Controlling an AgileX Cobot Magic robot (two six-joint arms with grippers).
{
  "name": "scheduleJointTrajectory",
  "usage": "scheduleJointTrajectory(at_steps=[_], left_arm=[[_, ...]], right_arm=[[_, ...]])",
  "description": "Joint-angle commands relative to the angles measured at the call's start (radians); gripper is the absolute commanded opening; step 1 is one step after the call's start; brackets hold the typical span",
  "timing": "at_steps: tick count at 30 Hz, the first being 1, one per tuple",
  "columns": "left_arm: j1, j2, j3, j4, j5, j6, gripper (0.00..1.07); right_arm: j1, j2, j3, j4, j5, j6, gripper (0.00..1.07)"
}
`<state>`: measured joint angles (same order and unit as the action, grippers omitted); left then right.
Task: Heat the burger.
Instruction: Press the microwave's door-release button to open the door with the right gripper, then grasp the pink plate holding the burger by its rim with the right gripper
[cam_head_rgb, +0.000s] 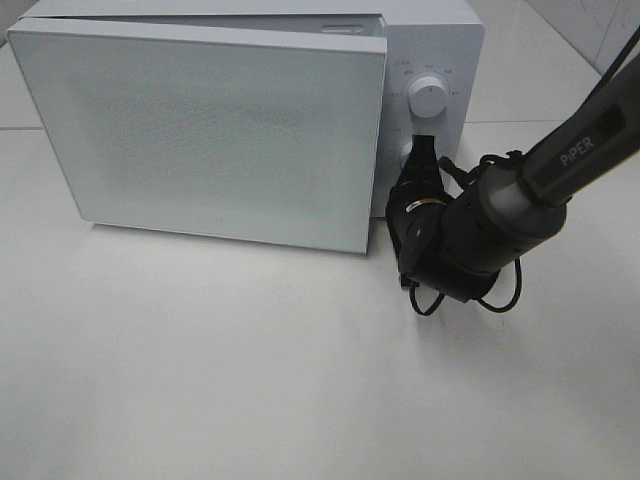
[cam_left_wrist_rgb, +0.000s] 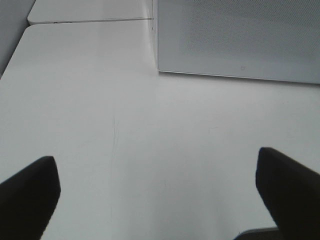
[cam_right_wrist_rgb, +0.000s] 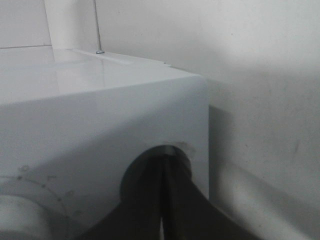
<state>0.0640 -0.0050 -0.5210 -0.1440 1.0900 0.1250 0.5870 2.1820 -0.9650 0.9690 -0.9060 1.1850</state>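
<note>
The burger is out of view in every frame. A white microwave (cam_head_rgb: 240, 120) stands at the back of the table, its door (cam_head_rgb: 200, 130) covering the front. My right gripper (cam_head_rgb: 421, 143) is shut, and its black fingertips touch the lower knob (cam_head_rgb: 405, 153) of the control panel, below the upper dial (cam_head_rgb: 430, 97). In the right wrist view the right gripper (cam_right_wrist_rgb: 162, 161) shows its fingers pressed together against that round knob. My left gripper (cam_left_wrist_rgb: 156, 161) is open above bare table in front of the microwave, holding nothing.
The white table (cam_head_rgb: 250, 380) stretches in front of the microwave. The right arm (cam_head_rgb: 560, 170) comes in from the right, with loose black cables (cam_head_rgb: 440, 295) hanging under its wrist. A seam between table panels (cam_left_wrist_rgb: 90, 21) runs behind the microwave.
</note>
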Motion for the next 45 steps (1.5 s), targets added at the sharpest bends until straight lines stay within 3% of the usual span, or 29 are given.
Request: scheduleJointTrajectory(at_steps=[1,9,27,38,45], left_arm=[[-0.002,-0.005,0.003,-0.006,-0.014,-0.001,1.00],[-0.002,-0.005,0.003,-0.006,-0.014,-0.001,1.00],[-0.002,-0.005,0.003,-0.006,-0.014,0.000,1.00],[-0.002,-0.005,0.003,-0.006,-0.014,0.000,1.00],[-0.002,-0.005,0.003,-0.006,-0.014,0.000,1.00]], right_arm=[[-0.028,-0.012,-0.077,-0.095,-0.236,-0.017,0.00],[-0.027,-0.012,-0.075,-0.106,-0.219,-0.017,0.00],[0.010,-0.118,0.090,-0.068,0.012,-0.070,0.00],[0.010,-0.243,0.181,-0.058,0.194,-0.296,0.00],[0.010,-0.359,0.249,-0.062,0.313,-0.578,0.00]])
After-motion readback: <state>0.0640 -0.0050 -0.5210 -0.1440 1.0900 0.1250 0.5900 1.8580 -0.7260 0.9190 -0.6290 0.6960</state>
